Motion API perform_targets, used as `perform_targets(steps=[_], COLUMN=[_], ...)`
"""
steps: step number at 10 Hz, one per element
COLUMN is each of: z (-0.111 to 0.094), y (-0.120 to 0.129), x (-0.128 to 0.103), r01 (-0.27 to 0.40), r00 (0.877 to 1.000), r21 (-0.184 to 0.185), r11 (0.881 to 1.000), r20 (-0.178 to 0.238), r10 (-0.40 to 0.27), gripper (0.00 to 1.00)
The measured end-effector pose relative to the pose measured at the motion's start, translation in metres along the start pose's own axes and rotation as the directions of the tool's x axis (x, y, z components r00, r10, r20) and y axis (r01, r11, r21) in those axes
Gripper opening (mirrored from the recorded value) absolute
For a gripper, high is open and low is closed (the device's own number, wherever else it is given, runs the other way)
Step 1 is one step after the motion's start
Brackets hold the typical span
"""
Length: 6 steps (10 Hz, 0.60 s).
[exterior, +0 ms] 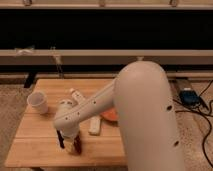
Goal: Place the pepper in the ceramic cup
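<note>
Table (pixel 35 145): light wood, matt, with plank seams showing.
Arm (pixel 145 115): 1 smooth off-white shell, plastic in look, satin finish.
Gripper (pixel 67 142): dark, matt parts, low over the table's front edge, left of centre.
Pepper (pixel 76 146): dark red-brown skin, at the gripper.
Ceramic cup (pixel 38 102): plain white, smooth.
Bowl (pixel 111 116): orange, smooth.
Floor (pixel 10 107): speckled carpet, rough.

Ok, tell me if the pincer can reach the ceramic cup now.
Probably yes: the pincer sits near the front of the table, and only bare wood separates it from the ceramic cup.
</note>
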Motion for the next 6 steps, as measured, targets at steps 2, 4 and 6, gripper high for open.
perform_targets(steps=[2, 4, 6], z=[-0.006, -0.019, -0.031], y=[-0.008, -0.015, -0.017], x=[0.007, 0.017, 0.021], r01=[-0.005, -0.004, 0.008], r00=[1.000, 1.000, 1.000], r21=[0.009, 0.022, 0.032], r11=[1.000, 1.000, 0.999], r20=[0.002, 0.006, 0.014], r10=[0.005, 0.004, -0.008], gripper=[0.40, 0.20, 0.02])
